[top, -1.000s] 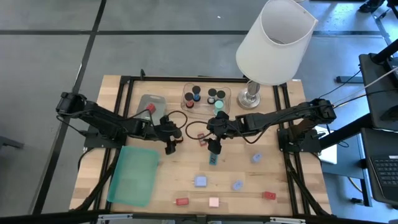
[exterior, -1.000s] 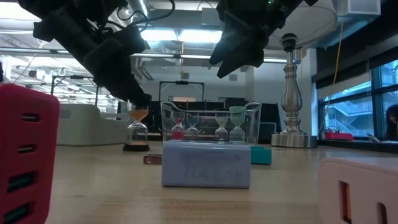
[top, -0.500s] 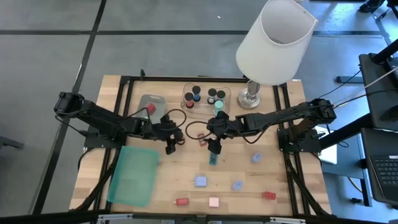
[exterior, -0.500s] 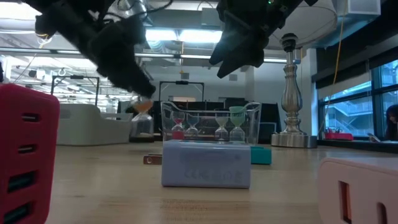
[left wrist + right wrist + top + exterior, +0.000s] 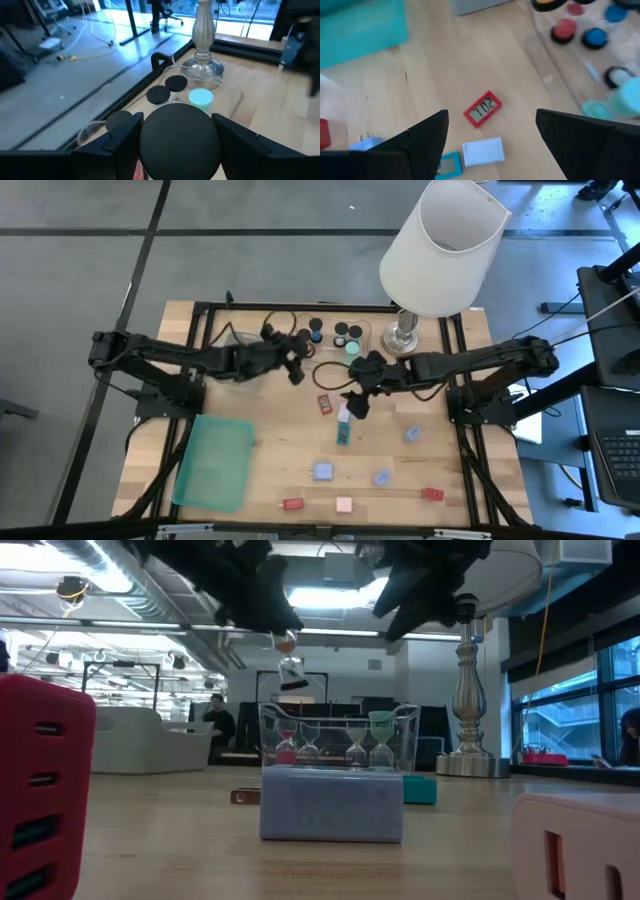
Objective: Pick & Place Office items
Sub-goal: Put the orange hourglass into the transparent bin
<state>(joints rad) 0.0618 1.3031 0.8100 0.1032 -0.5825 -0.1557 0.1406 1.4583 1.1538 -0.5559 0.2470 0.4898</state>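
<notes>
Carrying the small hourglass pinched in your left gripper above the clear tray, treat it as light, fragile glass, gripping only its upper end; your right gripper hovers spread.

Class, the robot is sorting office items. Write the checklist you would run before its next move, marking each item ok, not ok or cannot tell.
1. Sand timer gripped by left end effector: ok.
2. Timer lifted off the table: ok.
3. Timer directly over the clear tray: cannot tell.
4. Right end effector open and holding nothing: ok.
5. The two end effectors apart from each other: ok.
</notes>
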